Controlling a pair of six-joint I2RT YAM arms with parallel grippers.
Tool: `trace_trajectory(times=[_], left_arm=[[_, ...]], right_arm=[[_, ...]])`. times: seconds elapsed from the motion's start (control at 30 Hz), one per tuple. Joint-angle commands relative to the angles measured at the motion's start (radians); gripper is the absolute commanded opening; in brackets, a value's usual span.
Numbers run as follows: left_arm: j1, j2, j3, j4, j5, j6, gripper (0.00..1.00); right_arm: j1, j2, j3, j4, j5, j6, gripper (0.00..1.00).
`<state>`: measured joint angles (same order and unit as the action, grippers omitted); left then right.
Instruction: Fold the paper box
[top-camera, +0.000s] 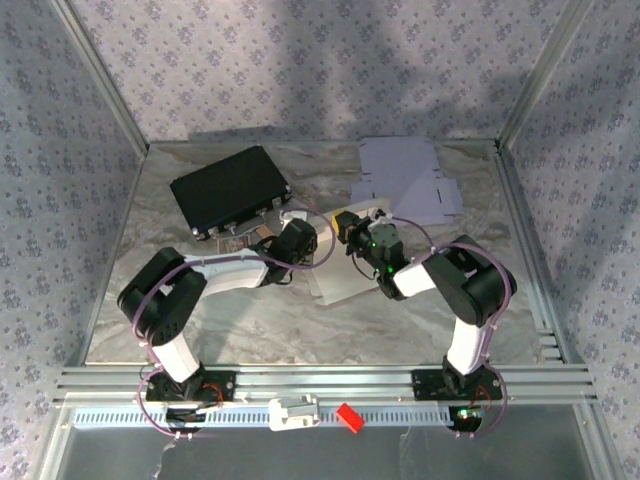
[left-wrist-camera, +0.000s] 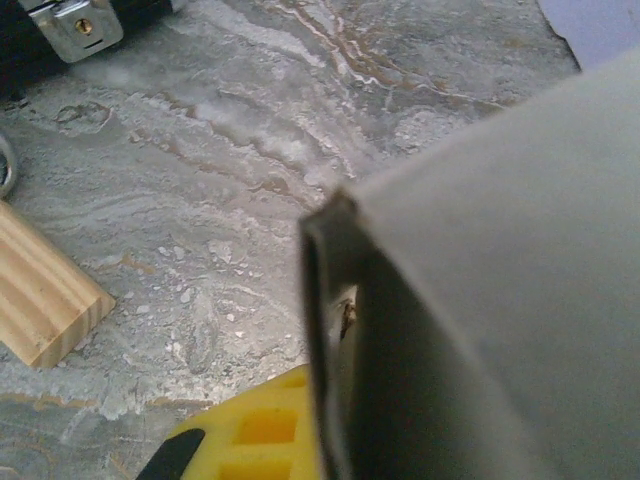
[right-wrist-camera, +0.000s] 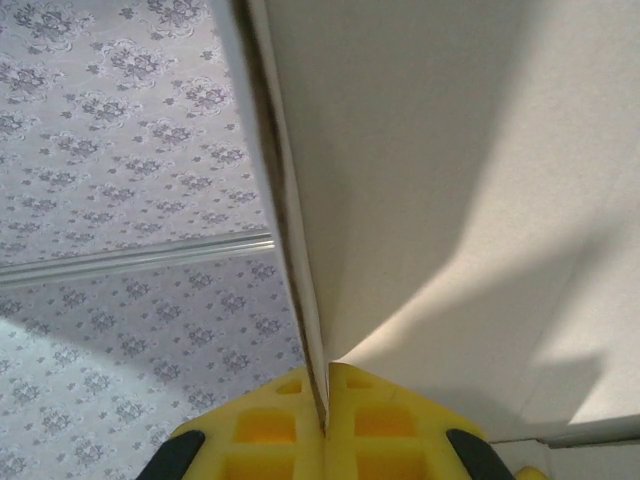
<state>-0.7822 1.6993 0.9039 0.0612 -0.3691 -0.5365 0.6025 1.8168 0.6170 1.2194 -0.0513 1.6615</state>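
Looking down from above, both arms reach to the middle of the marble table (top-camera: 200, 330). The left pincer (top-camera: 297, 222) and the right pincer (top-camera: 347, 225) sit close together over the paper box (top-camera: 335, 283), whose pale flat panel lies just in front of them. A black case (top-camera: 230, 190) lies behind the left arm, and a stack of flat sheets (top-camera: 410, 180) lies at the back right.

From the left wrist, a blurred grey flap of the paper box (left-wrist-camera: 500, 300) rises on the right. The left pincer (left-wrist-camera: 315, 440) is closed narrow, the flap's edge (left-wrist-camera: 318, 330) against its one visible yellow pad (left-wrist-camera: 245, 435). A wooden block (left-wrist-camera: 40, 290) lies to the left, and the case's metal latch (left-wrist-camera: 70, 20) is at the top.

From the right wrist, the right pincer (right-wrist-camera: 325, 420) is clamped on an upright panel of the paper box (right-wrist-camera: 450, 200), its thin edge squeezed between two yellow pads (right-wrist-camera: 260, 430), with patterned wall (right-wrist-camera: 120, 120) behind.
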Motion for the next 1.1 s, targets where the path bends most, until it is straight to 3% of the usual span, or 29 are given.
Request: trace_trajectory(times=[0.0, 0.07, 0.33, 0.57, 0.67, 0.83, 0.93, 1.07], left_arm=[[-0.006, 0.013, 0.053, -0.056, -0.045, -0.063, 0.0], [-0.005, 0.008, 0.055, -0.071, -0.049, -0.074, 0.0], [-0.005, -0.008, 0.095, -0.19, -0.042, -0.083, 0.0], [-0.005, -0.007, 0.164, -0.377, 0.011, -0.098, 0.0], [0.003, -0.005, 0.188, -0.448, 0.032, -0.104, 0.0], [0.023, 0.01, 0.247, -0.592, 0.075, -0.115, 0.0], [0.035, 0.032, 0.294, -0.691, 0.114, -0.111, 0.0], [0.052, 0.043, 0.335, -0.814, 0.149, -0.108, 0.0]], right_arm=[[0.029, -0.014, 0.001, -0.127, -0.03, 0.021, 0.0], [0.029, -0.03, 0.002, -0.153, -0.022, 0.019, 0.01], [-0.015, -0.173, -0.004, -0.371, -0.018, -0.041, 0.28], [-0.108, -0.42, 0.037, -0.777, -0.068, -0.173, 0.59], [-0.153, -0.531, 0.052, -0.935, -0.062, -0.22, 0.67], [-0.257, -0.621, 0.165, -1.251, -0.105, -0.382, 0.65], [-0.284, -0.594, 0.31, -1.496, -0.094, -0.518, 0.64], [-0.266, -0.511, 0.467, -1.672, -0.067, -0.639, 0.61]])
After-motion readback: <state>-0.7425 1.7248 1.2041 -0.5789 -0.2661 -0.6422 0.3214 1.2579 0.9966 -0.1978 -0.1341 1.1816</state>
